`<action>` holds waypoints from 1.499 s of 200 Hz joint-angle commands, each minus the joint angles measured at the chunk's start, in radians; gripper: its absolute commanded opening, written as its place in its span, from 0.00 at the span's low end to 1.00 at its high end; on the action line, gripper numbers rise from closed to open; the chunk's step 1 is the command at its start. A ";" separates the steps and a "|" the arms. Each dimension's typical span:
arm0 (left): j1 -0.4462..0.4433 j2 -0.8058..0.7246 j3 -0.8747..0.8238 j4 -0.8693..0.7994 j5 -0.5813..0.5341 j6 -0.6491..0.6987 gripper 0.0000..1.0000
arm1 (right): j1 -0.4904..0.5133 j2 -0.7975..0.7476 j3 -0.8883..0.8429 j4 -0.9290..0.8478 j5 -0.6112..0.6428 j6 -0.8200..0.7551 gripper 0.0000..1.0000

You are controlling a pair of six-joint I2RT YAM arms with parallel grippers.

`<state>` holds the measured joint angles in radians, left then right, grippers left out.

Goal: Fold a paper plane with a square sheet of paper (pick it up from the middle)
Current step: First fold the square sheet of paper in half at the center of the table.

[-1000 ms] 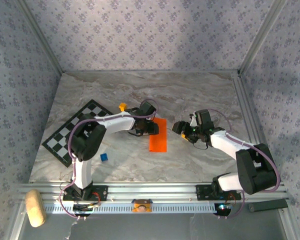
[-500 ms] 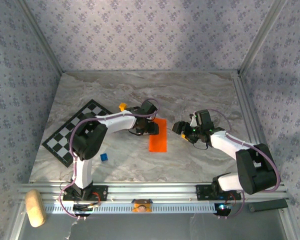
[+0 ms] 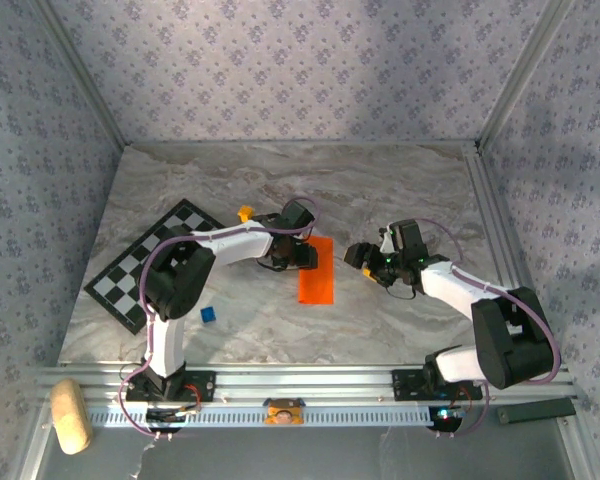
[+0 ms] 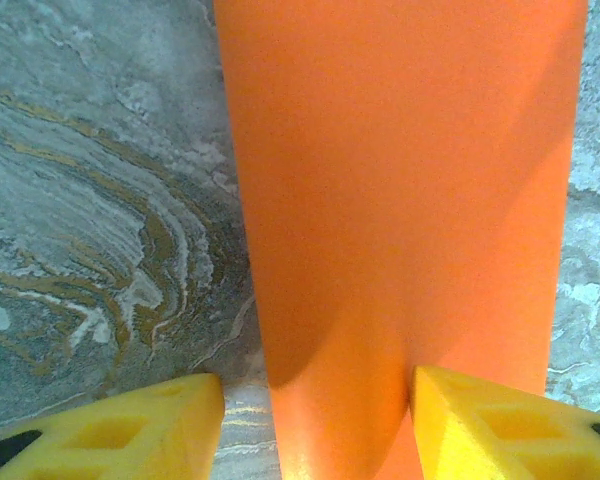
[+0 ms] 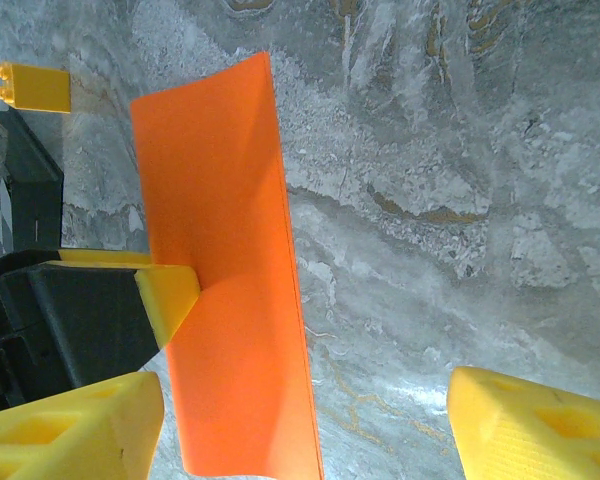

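At the near edge of the worktop (image 3: 410,330) both arm bases sit on a metal rail (image 3: 360,378); off the rail's left end lies a beige, roll-shaped block (image 3: 70,415), and what it is I cannot tell. A small blue cube (image 3: 209,314) rests on the marble just right of the left arm's elbow.

The square sheet of paper (image 3: 317,272) lies about mid-worktop between the two grippers; it is folded into a long bright orange strip running near to far. It lies flat along most of its length; in the right wrist view its far end looks a little curled.

The left gripper (image 3: 303,257) reaches in from the left over the strip's far half; its jaws stand roughly half open. In its own wrist view one yellow fingertip (image 4: 130,430) is over bare marble beside the strip's left edge; the other is over the paper. The right wrist view shows one tip touching the sheet's surface; nothing is clamped between the jaws.

The right gripper (image 3: 360,258) sits just right of the strip, apart from it; its jaws are spread wide and hold nothing. In its wrist view the strip's near end shows between its fingertips (image 5: 535,425).

Farther back and left a black-and-white checkered board (image 3: 145,262) lies flat; a small yellow block (image 3: 245,213) stands just beyond the left gripper; patterned walls (image 3: 300,70) close the far side.
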<state>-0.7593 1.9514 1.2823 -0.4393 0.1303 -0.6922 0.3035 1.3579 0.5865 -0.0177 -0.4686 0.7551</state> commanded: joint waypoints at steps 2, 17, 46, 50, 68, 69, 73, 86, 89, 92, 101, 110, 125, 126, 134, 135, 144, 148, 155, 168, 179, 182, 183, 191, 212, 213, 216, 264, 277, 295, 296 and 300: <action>0.001 0.067 -0.012 0.033 -0.007 0.010 0.54 | 0.000 0.007 -0.009 0.001 -0.002 0.011 0.77; 0.000 0.073 -0.009 0.032 -0.008 0.025 0.54 | 0.000 0.008 -0.007 -0.003 0.001 0.011 0.77; -0.002 0.084 -0.008 0.031 -0.019 0.028 0.55 | 0.002 0.013 -0.002 -0.011 0.001 0.010 0.77; -0.003 0.085 -0.006 0.031 -0.019 0.029 0.55 | 0.002 0.013 -0.002 -0.013 0.001 0.010 0.77; -0.006 0.087 -0.005 0.034 -0.021 0.035 0.55 | 0.001 0.015 -0.004 -0.012 0.000 0.011 0.77; -0.006 0.087 -0.004 0.034 -0.021 0.035 0.55 | 0.001 0.014 -0.004 -0.013 0.000 0.012 0.77; -0.007 0.088 -0.003 0.034 -0.022 0.037 0.55 | 0.001 0.015 -0.004 -0.012 0.000 0.012 0.77; -0.010 0.090 0.001 0.031 -0.029 0.041 0.55 | 0.003 0.015 -0.006 -0.013 0.002 0.013 0.77; -0.011 0.092 0.002 0.030 -0.032 0.040 0.56 | 0.003 0.014 -0.006 -0.013 0.003 0.013 0.77; -0.012 0.092 0.002 0.028 -0.035 0.043 0.56 | 0.004 0.014 -0.005 -0.015 0.004 0.013 0.77; -0.012 0.095 0.004 0.026 -0.042 0.046 0.56 | 0.003 0.017 -0.002 -0.019 0.006 0.013 0.78; -0.012 0.096 0.005 0.024 -0.045 0.049 0.56 | 0.005 0.018 -0.002 -0.020 0.004 0.013 0.78; -0.014 0.098 0.011 0.022 -0.049 0.057 0.56 | 0.005 0.018 -0.001 -0.021 0.003 0.012 0.78; -0.014 0.097 0.011 0.021 -0.050 0.058 0.56 | 0.004 0.017 -0.001 -0.020 0.003 0.012 0.78; -0.014 0.099 0.015 0.018 -0.056 0.057 0.56 | 0.005 0.018 -0.001 -0.021 0.003 0.012 0.78; -0.014 0.099 0.015 0.017 -0.055 0.057 0.56 | 0.005 0.017 -0.001 -0.020 0.003 0.012 0.78; -0.014 0.101 0.021 0.013 -0.059 0.061 0.56 | 0.006 0.018 -0.002 -0.021 0.004 0.011 0.78; -0.014 0.102 0.022 0.011 -0.060 0.062 0.56 | 0.006 0.017 -0.001 -0.020 0.005 0.011 0.78; -0.014 0.104 0.027 0.006 -0.061 0.063 0.56 | 0.006 0.018 -0.002 -0.021 0.004 0.012 0.78; -0.014 0.108 0.034 -0.001 -0.063 0.061 0.56 | 0.006 0.018 -0.002 -0.019 0.004 0.011 0.78; -0.013 0.110 0.034 0.002 -0.061 0.055 0.56 | 0.006 0.018 -0.003 -0.018 0.005 0.011 0.78; -0.014 0.110 0.034 0.002 -0.060 0.055 0.56 | 0.006 0.017 -0.003 -0.017 0.005 0.012 0.78; -0.014 0.110 0.033 0.002 -0.059 0.055 0.56 | 0.006 0.018 -0.004 -0.016 0.004 0.012 0.78; -0.013 0.110 0.032 0.004 -0.059 0.053 0.56 | 0.006 0.018 -0.006 -0.014 0.001 0.010 0.78; -0.013 0.109 0.029 0.004 -0.063 0.050 0.55 | 0.007 0.017 -0.012 0.014 -0.020 0.015 0.73; -0.013 0.109 0.029 0.004 -0.063 0.049 0.55 | 0.008 0.018 -0.012 0.017 -0.021 0.015 0.72; -0.014 0.107 0.029 0.005 -0.063 0.050 0.55 | 0.007 0.019 -0.013 0.018 -0.023 0.016 0.70; -0.012 0.109 0.028 0.001 -0.062 0.047 0.55 | 0.024 0.066 0.006 0.072 -0.089 0.030 0.31; -0.012 0.109 0.028 0.001 -0.061 0.047 0.55 | 0.038 0.095 0.020 0.086 -0.100 0.032 0.23; -0.012 0.110 0.028 0.004 -0.058 0.046 0.55 | 0.064 0.130 0.045 0.082 -0.099 0.024 0.15; -0.012 0.110 0.029 0.004 -0.058 0.046 0.55 | 0.065 0.132 0.047 0.081 -0.100 0.023 0.14; -0.012 0.109 0.029 0.004 -0.057 0.045 0.55 | 0.070 0.139 0.053 0.075 -0.098 0.019 0.13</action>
<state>-0.7689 1.9789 1.3273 -0.4908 0.0959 -0.6552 0.3443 1.4574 0.5903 0.0528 -0.5373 0.7837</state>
